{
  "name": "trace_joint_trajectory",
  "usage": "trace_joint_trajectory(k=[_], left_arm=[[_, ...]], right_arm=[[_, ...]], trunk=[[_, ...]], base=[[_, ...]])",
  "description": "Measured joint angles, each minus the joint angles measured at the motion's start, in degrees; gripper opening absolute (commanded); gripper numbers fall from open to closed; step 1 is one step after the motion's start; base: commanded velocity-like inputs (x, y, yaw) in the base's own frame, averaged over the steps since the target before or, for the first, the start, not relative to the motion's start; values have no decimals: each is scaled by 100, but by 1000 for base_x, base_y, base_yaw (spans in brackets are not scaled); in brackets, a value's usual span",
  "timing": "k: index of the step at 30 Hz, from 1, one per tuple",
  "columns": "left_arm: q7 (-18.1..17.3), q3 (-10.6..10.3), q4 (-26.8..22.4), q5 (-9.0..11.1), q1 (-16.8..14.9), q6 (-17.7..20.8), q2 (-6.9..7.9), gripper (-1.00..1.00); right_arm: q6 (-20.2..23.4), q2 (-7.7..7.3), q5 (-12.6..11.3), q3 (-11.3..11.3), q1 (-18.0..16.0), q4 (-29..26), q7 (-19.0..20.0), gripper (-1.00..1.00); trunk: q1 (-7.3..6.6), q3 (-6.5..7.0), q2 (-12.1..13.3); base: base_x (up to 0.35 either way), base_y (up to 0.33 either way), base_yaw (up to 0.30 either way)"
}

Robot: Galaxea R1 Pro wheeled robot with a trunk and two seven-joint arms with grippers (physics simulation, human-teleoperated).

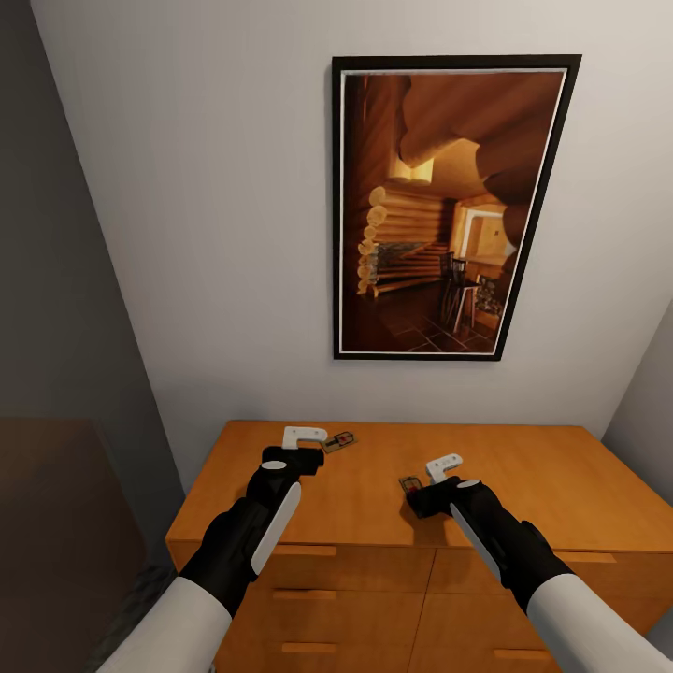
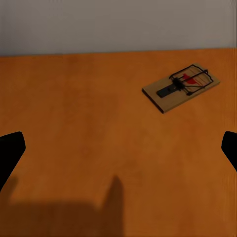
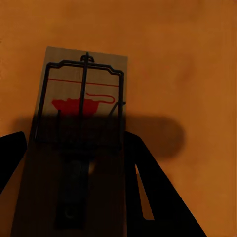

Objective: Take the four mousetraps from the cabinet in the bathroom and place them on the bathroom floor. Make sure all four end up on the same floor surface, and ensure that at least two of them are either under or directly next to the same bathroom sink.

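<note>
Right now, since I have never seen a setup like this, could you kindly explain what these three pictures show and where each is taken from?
This is a simulated two-armed robot. The big picture looks down from its head; the other two come from cameras on its wrists. It faces an orange wooden cabinet under a framed picture. Two mousetraps lie on the cabinet's top. The left claw is open, with one mousetrap ahead of it, untouched. The right claw has its fingers on either side of the other mousetrap; I cannot tell whether it grips it yet.
</note>
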Motion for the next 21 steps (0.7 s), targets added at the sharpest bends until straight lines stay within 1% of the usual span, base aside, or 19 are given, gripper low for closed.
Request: trace_joint_trajectory(k=[4,21], left_arm=[[0,0,5,1,1,-143,0,100],[-1,0,16,6,0,-213,0,100]], right_arm=[[1,0,3,0,0,-1,1,-100],[-8,0,3,-5,1,195,4,-100]], trunk=[[0,0,0],[-374,306,681]], base=[[0,0,0],[0,0,0]])
